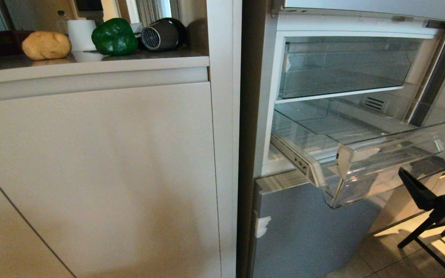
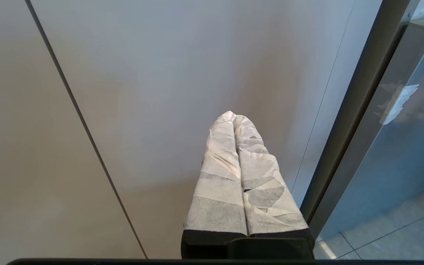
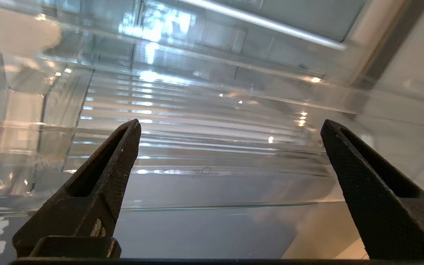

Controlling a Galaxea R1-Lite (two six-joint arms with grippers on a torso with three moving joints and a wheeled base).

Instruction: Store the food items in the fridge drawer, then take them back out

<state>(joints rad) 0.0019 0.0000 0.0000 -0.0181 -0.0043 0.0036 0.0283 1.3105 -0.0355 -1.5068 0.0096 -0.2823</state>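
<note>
**Operator:** While the fridge drawer (image 1: 361, 154) stands pulled out and I see nothing in it, I have the right gripper (image 1: 437, 183) just in front of its clear front wall, low and to the right, fingers spread wide with nothing between them. In the right wrist view the ribbed bottom shows straight through the plastic, between the two black fingertips (image 3: 131, 129).

**Colleague:** And the food?

**Operator:** Both pieces are on the countertop (image 1: 91, 67) to the left of the fridge (image 1: 303, 231), well apart from the drawer. The potato (image 1: 46, 45) lies on its side, long axis running left to right along the counter. The green pepper (image 1: 114, 37) sits beside a white roll (image 1: 81, 34), lumpy and squat; I cannot tell which way its stem end points.

**Colleague:** Why park the gripper there?

**Operator:** My guess is that it is by the front wall because that is where one pulls the drawer. With the bin open, I judge the next step is to reach over for the first item.

**Colleague:** The left arm?

**Operator:** Idle. The left gripper (image 2: 234, 116) hangs in front of the beige cabinet door (image 1: 91, 173), its taped fingers pressed together on nothing.
</note>
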